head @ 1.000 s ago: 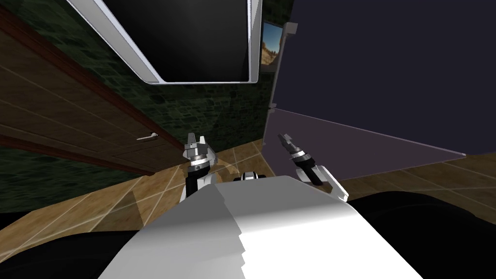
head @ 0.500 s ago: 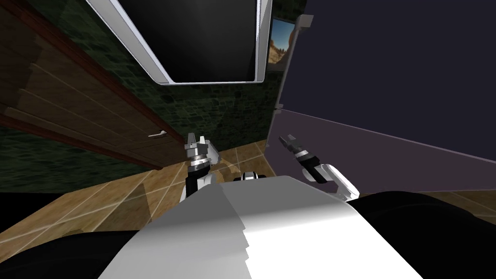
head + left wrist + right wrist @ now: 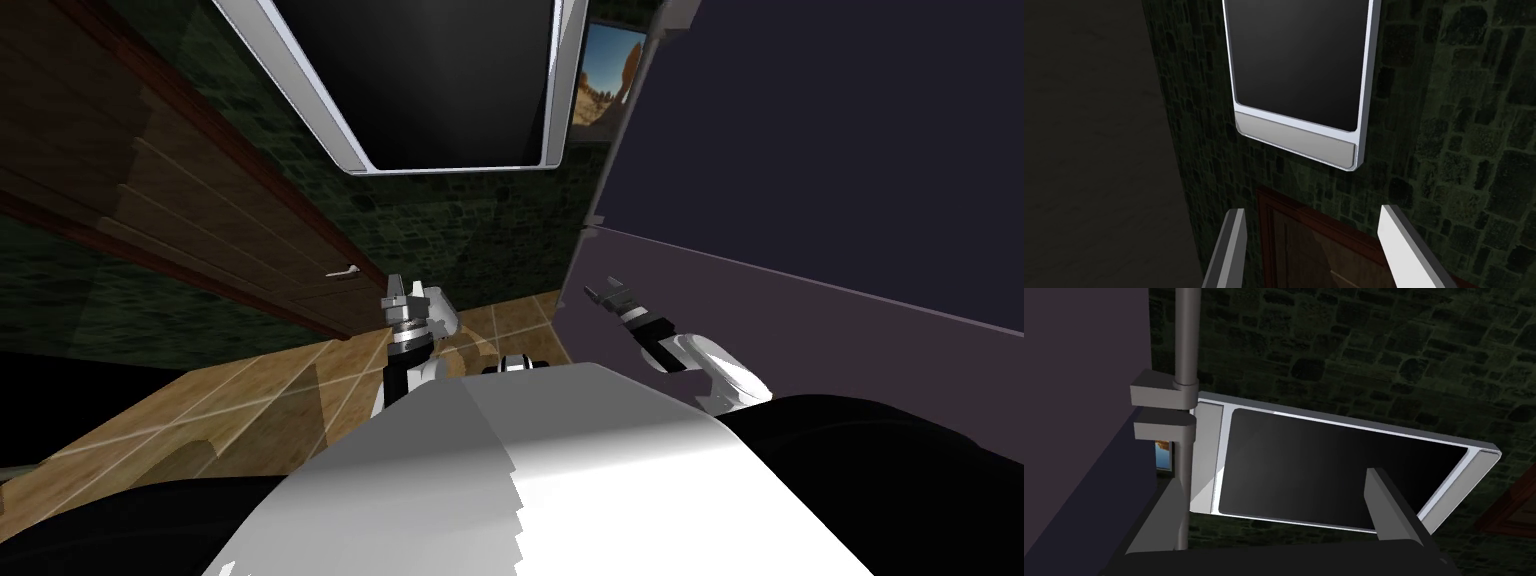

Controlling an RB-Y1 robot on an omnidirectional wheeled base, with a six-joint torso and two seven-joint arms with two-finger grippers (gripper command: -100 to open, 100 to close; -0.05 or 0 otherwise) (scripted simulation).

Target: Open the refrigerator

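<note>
Right gripper (image 3: 1274, 480) is spread wide, blades well apart, and the grey handle bar (image 3: 1185, 348) stands just inside one blade. Touching or not is hard to say from here. That bar runs up the edge of the dark purple refrigerator (image 3: 800, 150), which looms on the robot's right. Left gripper (image 3: 1311, 210) hangs open too, aimed at the green stone wall (image 3: 450, 220) beneath a white-framed dark panel (image 3: 450, 80). A brown wooden door (image 3: 150, 200) sits off to the left.

Head cam steeply down, rolled; all 3 views share white-framed dark panel (image 3: 450, 80).
</note>
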